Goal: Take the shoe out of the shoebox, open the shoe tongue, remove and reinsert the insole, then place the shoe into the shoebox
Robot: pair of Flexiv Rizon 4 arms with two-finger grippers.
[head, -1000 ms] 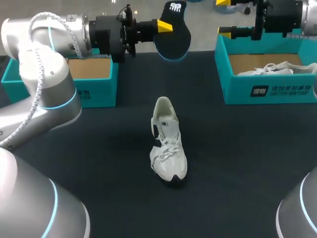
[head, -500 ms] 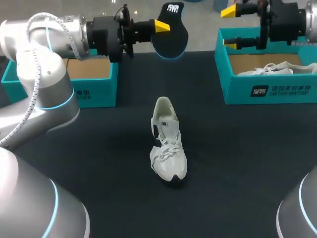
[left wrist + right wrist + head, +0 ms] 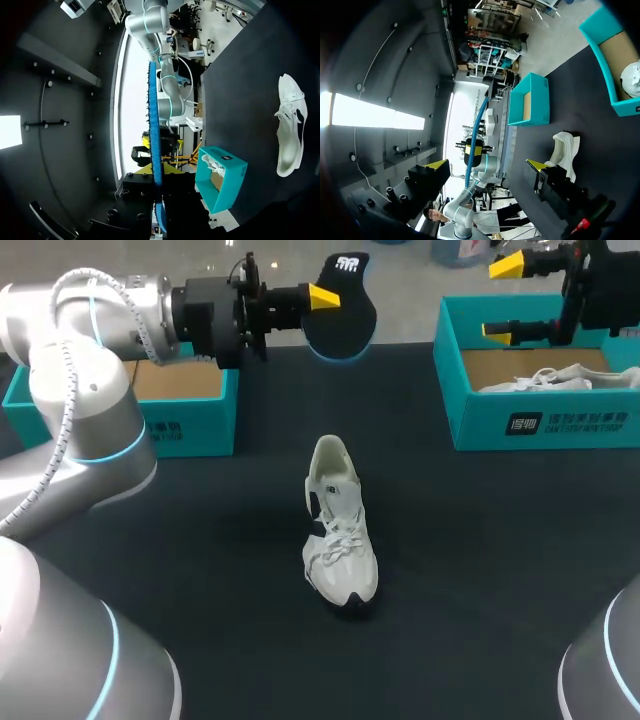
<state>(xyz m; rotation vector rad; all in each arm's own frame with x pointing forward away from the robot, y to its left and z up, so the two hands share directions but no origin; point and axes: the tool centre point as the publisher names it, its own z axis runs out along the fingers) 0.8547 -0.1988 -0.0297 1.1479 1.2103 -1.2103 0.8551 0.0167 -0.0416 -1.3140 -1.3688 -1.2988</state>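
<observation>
– Black insole [image 3: 340, 310]: how will it handle?
– Light and bendy, I'd judge. My left claw [image 3: 325, 297] is clamped on one side edge, midway along, holding it in the air over the far edge of the tabletop [image 3: 200, 570]. Feed one free end in first.
– Shoe?
– White shoe [image 3: 340, 535], mid-tabletop, lying upright. Soft upper, so hold it at the heel collar. It may slide on that dark matte top.
– Right side?
– Right claw [image 3: 503, 298] is spread and empty, above the right shoebox [image 3: 540, 420], well apart from the shoe.

White shoe [image 3: 338, 535] upright mid-table, black insole [image 3: 340, 312] aloft over far edge, open teal shoebox [image 3: 190, 425] far left.
</observation>
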